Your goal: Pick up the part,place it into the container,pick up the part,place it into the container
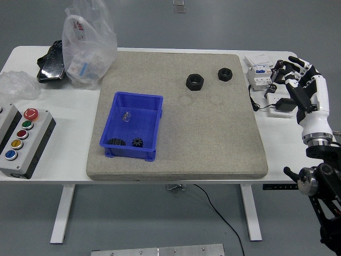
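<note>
Hex nuts [195,82] (black, two) on rough grey mat [213,138]; right hand [299,85] empty, fingers loosely spread.

The right hand [301,85] is raised at the bench's right edge, fingers loosely spread, holding nothing.

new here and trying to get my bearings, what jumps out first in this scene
The bright blue bin stands out at the left of the grey mat, with two small black gears in its near end. Two black hex nuts lie toward the mat's far right. The robot's right hand hovers at the table's right edge, fingers relaxed and empty, over some white electrical parts.
</note>
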